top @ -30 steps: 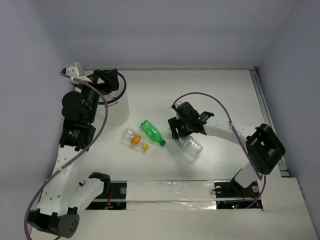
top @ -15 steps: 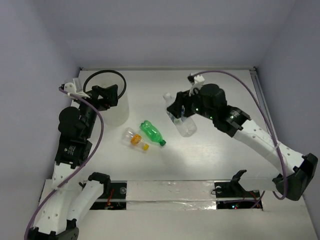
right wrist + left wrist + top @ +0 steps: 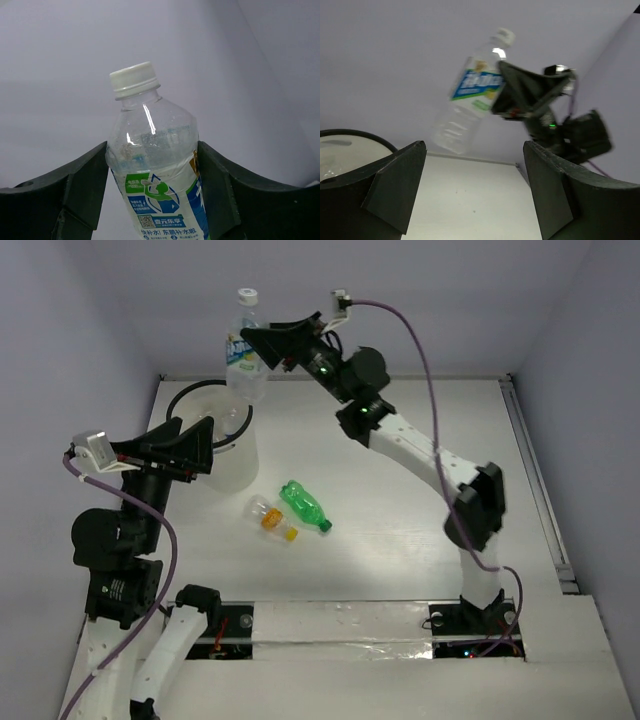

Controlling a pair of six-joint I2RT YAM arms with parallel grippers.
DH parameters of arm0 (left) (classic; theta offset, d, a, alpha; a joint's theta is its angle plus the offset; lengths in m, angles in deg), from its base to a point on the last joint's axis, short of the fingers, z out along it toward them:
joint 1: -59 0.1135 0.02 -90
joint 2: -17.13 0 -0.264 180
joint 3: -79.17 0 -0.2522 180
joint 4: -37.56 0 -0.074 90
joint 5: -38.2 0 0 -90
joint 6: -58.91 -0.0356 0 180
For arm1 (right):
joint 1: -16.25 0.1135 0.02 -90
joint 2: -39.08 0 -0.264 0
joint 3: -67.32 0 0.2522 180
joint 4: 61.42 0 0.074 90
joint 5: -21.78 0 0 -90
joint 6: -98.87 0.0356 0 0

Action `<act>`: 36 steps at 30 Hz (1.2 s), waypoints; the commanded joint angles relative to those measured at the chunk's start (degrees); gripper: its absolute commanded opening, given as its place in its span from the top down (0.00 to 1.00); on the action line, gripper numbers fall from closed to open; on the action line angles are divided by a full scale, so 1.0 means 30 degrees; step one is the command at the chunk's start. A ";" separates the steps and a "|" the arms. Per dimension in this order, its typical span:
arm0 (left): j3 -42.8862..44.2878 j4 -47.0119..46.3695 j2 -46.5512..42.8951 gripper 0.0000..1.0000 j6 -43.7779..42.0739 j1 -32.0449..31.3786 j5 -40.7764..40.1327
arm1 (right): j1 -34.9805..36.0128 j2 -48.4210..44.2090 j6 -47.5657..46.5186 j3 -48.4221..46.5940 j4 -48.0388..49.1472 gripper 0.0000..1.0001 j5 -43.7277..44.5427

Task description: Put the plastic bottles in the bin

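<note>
My right gripper (image 3: 252, 346) is shut on a clear plastic bottle (image 3: 245, 350) with a blue-white label and a white cap. It holds the bottle upright, high over the far rim of the bin (image 3: 178, 398), a translucent white tub with a black ring. The right wrist view shows this bottle (image 3: 155, 170) squeezed between both fingers (image 3: 85, 185). A green bottle (image 3: 303, 506) and a tiny orange-labelled bottle (image 3: 272, 518) lie on the table to the right of the bin. My left gripper (image 3: 200, 448) hangs open and empty at the bin's near side, looking up at the held bottle (image 3: 472, 107).
The white table (image 3: 420, 540) is walled in by pale panels at the back and both sides. A metal rail (image 3: 530, 470) runs along its right edge. The right arm's purple cable (image 3: 420, 350) arcs above the table's middle.
The right arm has picked the labelled bottle off the table and swung it up and left, above the bin. The left arm has drawn back from over the bin toward the near left.
</note>
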 commanded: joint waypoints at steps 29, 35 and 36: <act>-0.0808 -0.1294 0.0232 0.26 -0.0437 -0.0994 -0.0497 | 0.3575 1.0627 -0.9870 -1.1091 -0.6223 0.72 0.7061; -0.1044 -0.1206 0.0173 0.27 -0.0556 -0.0994 -0.1640 | 0.3809 0.8375 -0.7488 -0.8609 -0.2786 0.75 0.6358; -0.0985 -0.1206 0.0173 0.27 -0.0556 -0.0994 -0.1699 | 0.3809 0.8053 -0.7102 -0.8169 -0.2047 0.74 0.6652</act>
